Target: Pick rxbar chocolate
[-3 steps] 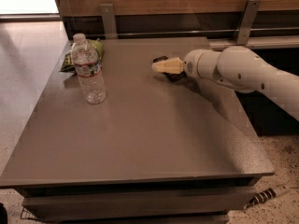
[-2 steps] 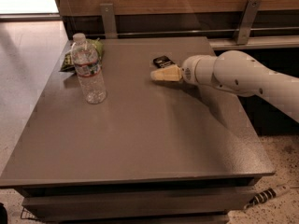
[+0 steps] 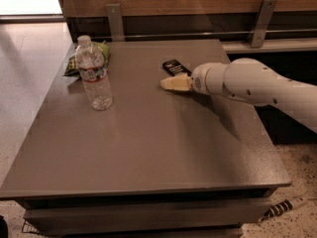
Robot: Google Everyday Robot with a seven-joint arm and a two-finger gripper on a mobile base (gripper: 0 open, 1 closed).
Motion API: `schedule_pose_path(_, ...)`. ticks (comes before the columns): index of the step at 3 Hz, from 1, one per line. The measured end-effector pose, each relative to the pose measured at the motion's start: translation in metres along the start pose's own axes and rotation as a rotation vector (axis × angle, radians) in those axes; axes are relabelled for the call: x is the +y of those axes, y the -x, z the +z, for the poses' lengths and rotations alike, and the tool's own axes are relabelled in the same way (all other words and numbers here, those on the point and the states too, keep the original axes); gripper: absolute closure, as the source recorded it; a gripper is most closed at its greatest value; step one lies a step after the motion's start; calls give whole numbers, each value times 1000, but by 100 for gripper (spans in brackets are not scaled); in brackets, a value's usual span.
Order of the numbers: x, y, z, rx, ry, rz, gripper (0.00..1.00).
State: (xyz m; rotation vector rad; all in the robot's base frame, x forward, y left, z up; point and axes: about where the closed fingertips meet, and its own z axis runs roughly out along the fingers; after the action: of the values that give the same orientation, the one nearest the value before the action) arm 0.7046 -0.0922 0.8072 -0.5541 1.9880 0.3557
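Note:
The rxbar chocolate (image 3: 176,67) is a small flat black bar with pale lettering, lying on the grey table (image 3: 148,143) toward the back, right of centre. My gripper (image 3: 166,84) has cream fingers pointing left, low over the table just in front of the bar's near end. It holds nothing that I can see. The white arm (image 3: 257,86) reaches in from the right.
A clear water bottle (image 3: 94,76) stands upright at the back left. A green crinkled snack bag (image 3: 74,63) lies behind it at the table's left edge. A wooden wall with metal brackets (image 3: 115,21) runs behind the table.
The gripper has drawn back toward the near side and down, uncovering the black bar, which stays lying on the table behind it.

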Motion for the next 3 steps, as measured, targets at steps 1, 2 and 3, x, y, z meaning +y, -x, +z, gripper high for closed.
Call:
schedule_pose_path(1,2,1,1,0,3,-1,35)
schedule_pose_path(2,3,1,2,0,4,-2,59)
schedule_pose_path(3,3,4,0,0,5,-2,83)
